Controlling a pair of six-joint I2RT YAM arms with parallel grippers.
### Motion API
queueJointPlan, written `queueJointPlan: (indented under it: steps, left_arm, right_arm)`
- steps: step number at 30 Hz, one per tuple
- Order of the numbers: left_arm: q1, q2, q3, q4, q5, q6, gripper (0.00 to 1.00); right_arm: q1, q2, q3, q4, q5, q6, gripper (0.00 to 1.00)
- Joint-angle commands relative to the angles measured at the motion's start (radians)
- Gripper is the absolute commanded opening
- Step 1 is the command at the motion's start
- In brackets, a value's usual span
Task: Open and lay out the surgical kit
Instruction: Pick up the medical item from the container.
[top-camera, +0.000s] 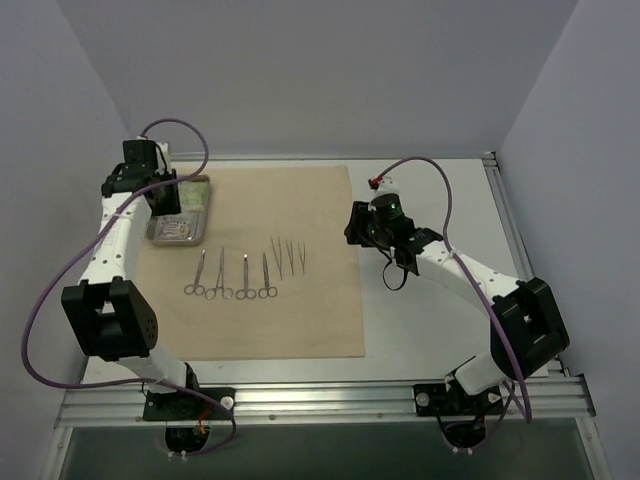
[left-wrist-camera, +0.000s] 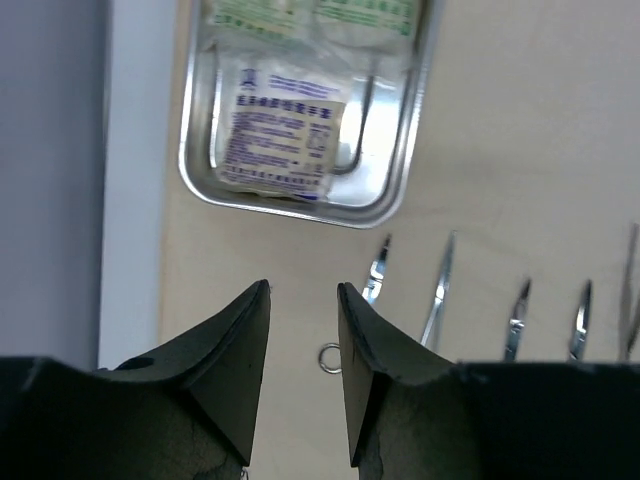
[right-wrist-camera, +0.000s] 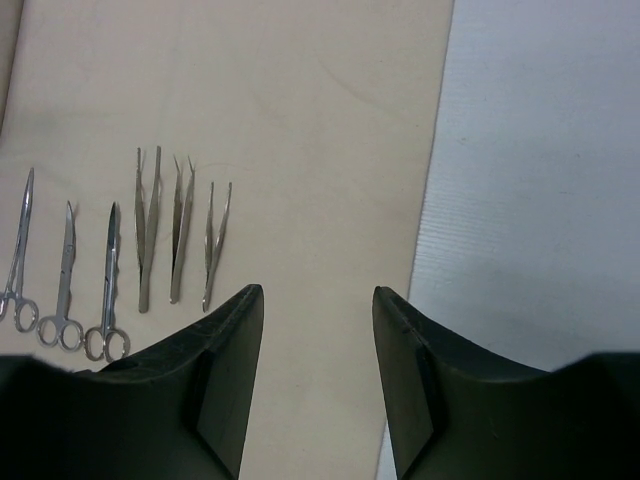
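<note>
The beige cloth wrap (top-camera: 300, 310) lies spread flat on the table. The steel tray (top-camera: 152, 232) sits at its far left corner and holds white and green packets (left-wrist-camera: 280, 140). Several scissor-like instruments (top-camera: 230, 277) lie in a row below the tray, with three tweezers (top-camera: 288, 256) to their right. My left gripper (top-camera: 165, 193) hangs open and empty above the tray area. In the left wrist view it (left-wrist-camera: 303, 290) frames one instrument's finger ring (left-wrist-camera: 328, 357). My right gripper (top-camera: 360, 225) is open and empty over the cloth's right edge (right-wrist-camera: 318, 292), right of the tweezers (right-wrist-camera: 178, 230).
White table (right-wrist-camera: 540, 200) shows right of the cloth and in a narrow strip (left-wrist-camera: 135, 200) to its left. Grey walls enclose the table on three sides. An aluminium rail (top-camera: 320, 405) runs along the near edge by the arm bases.
</note>
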Motion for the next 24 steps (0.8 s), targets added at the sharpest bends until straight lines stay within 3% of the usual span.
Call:
queueJointPlan:
  steps: [1, 10, 14, 19, 24]
  left_arm:
    - [0.085, 0.051, 0.055, 0.026, 0.007, 0.136, 0.42]
    - [0.134, 0.301, 0.196, 0.003, 0.049, 0.204, 0.40]
    - [0.132, 0.457, 0.289, -0.008, 0.052, 0.185, 0.49]
    - [0.134, 0.589, 0.403, -0.025, 0.033, 0.170, 0.51]
    - [0.134, 0.652, 0.414, -0.011, 0.036, 0.145, 0.41]
  right_arm:
    - [-0.010, -0.005, 0.037, 0.003, 0.000, -0.040, 0.44]
    - [-0.016, 0.145, 0.078, 0.072, -0.046, -0.049, 0.44]
    - [-0.019, 0.210, 0.110, 0.071, -0.063, -0.063, 0.43]
    - [-0.024, 0.253, 0.143, 0.059, -0.072, -0.066, 0.43]
    - [-0.025, 0.254, 0.166, 0.032, -0.077, -0.073, 0.43]
